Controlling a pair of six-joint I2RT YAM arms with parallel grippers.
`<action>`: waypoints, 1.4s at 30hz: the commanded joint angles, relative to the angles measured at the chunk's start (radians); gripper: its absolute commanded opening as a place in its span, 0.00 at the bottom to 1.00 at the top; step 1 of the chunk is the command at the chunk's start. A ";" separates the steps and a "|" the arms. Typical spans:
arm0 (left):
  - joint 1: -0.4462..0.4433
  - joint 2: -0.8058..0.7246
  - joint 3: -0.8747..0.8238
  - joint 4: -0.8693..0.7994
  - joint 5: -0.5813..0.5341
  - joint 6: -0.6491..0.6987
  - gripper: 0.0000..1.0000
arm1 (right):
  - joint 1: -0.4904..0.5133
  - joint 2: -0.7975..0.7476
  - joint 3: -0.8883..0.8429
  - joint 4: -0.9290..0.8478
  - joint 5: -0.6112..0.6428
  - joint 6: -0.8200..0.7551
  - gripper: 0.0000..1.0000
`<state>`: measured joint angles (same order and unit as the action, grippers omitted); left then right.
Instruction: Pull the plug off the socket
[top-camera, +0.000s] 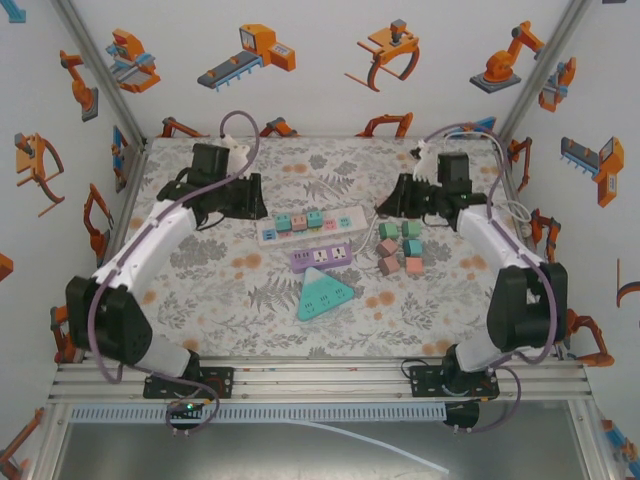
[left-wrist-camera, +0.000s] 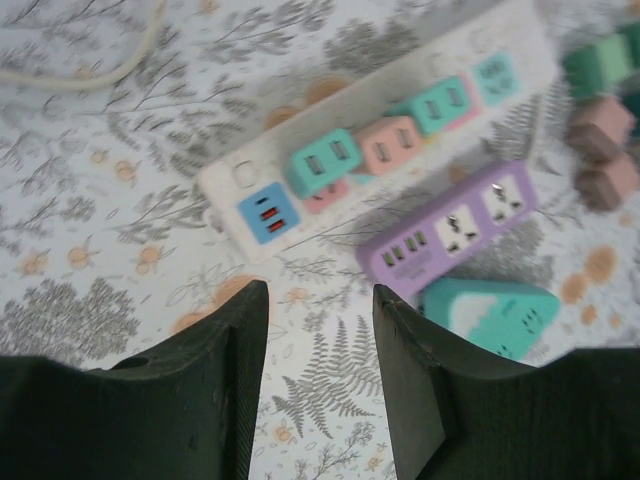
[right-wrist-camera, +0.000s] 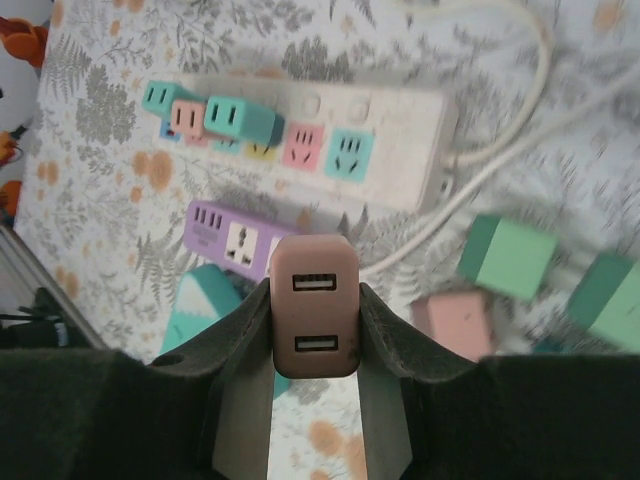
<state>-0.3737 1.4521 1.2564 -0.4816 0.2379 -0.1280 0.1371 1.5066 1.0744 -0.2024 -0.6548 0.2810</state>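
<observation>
White power strip (right-wrist-camera: 400, 140) has 3 plugs (right-wrist-camera: 240, 120) seated in it. Right claw (right-wrist-camera: 315, 298) is clamped tight on a pink plug (right-wrist-camera: 315, 340), held clear of the strip. Left claw (left-wrist-camera: 320, 295) hangs slightly parted and empty over the counter (left-wrist-camera: 90, 330), near the strip's end.

On the floral tablecloth (top-camera: 220, 290) you have a purple power strip (top-camera: 320, 258) lying near the middle, with USB ports at its left end and universal sockets along its top face. Just beside it, on the side nearer the arm bases, sits a teal triangular socket block (top-camera: 325, 293) with its apex pointing at the strip. To the right of the purple strip you can see a cluster of loose pink and green cubes (top-camera: 400, 247) in two short columns. Cartoon robot-arm stickers (top-camera: 250, 55) dot the white walls, and an aluminium rail (top-camera: 320, 375) runs along the near table edge.
</observation>
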 joint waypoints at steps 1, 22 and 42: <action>-0.020 -0.108 -0.109 0.155 0.239 0.109 0.47 | 0.005 -0.126 -0.163 0.115 0.055 0.192 0.15; -0.106 -0.253 -0.221 0.204 0.517 0.382 0.61 | 0.058 -0.595 -0.859 0.364 0.215 0.556 0.21; -0.113 -0.239 -0.207 0.173 0.455 0.373 0.62 | 0.075 -0.419 -0.896 0.466 0.265 0.596 0.52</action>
<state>-0.4839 1.2045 1.0203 -0.3069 0.6884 0.2230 0.2081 1.1084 0.1932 0.3225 -0.4431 0.8940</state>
